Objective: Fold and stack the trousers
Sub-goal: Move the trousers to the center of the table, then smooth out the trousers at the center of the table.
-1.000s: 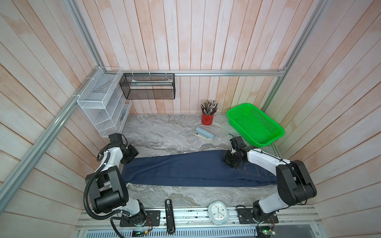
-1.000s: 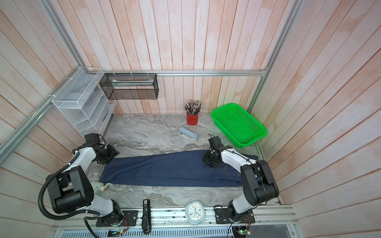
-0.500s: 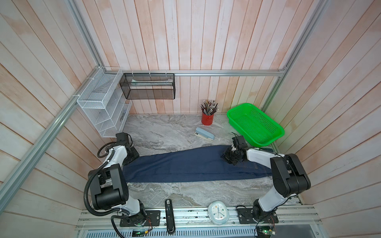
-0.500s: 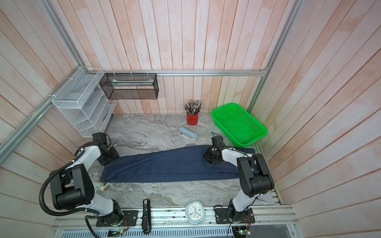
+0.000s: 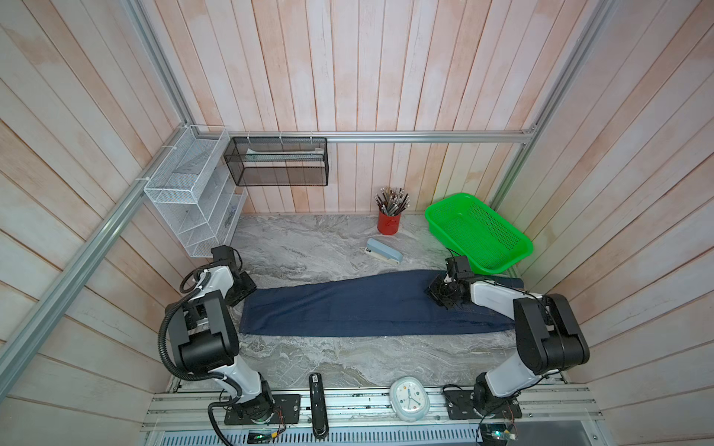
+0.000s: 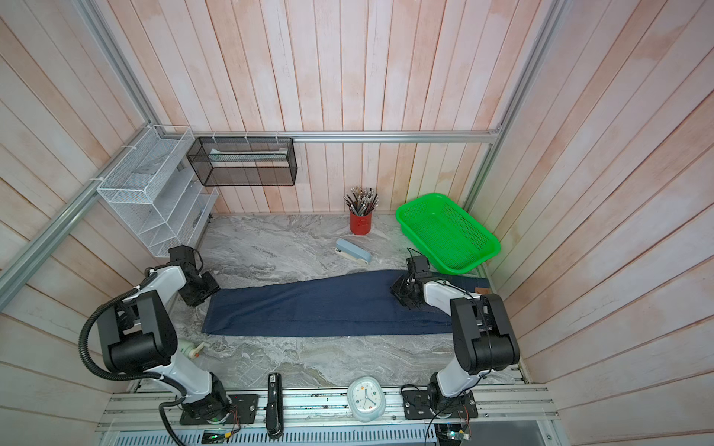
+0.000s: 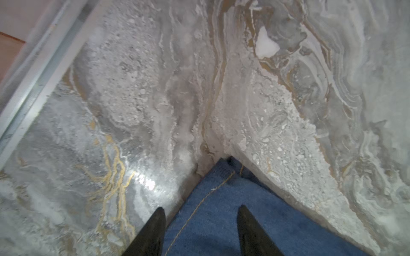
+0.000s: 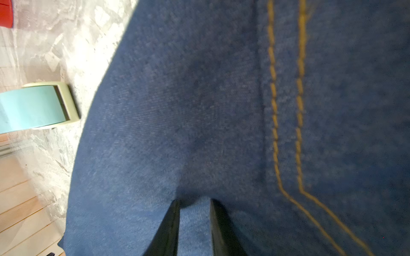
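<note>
The dark blue trousers (image 5: 367, 305) (image 6: 328, 305) lie flat across the marble table, folded lengthwise, with the hem at the left and the waist at the right. My left gripper (image 5: 244, 290) (image 6: 201, 292) (image 7: 201, 208) is open at the hem's far corner (image 7: 221, 184). One finger is over the table and the other is over the denim. My right gripper (image 5: 440, 295) (image 6: 403, 295) (image 8: 194, 201) is down on the thigh area (image 8: 199, 99). It is shut on a raised pinch of denim beside a double tan seam.
A blue stapler (image 5: 384, 253) (image 8: 33, 108) lies just behind the trousers, and a red pencil cup (image 5: 389, 224) stands behind it. A green basket (image 5: 479, 235) sits at the back right, over the waist end. A white wire rack (image 5: 193, 208) hangs at the left, and a white clock (image 5: 409, 397) sits on the front rail.
The trousers have slid a little toward the back wall. My left gripper has shifted slightly left to the hem corner. The right arm's elbow has swung inward while its gripper stays on the denim.
</note>
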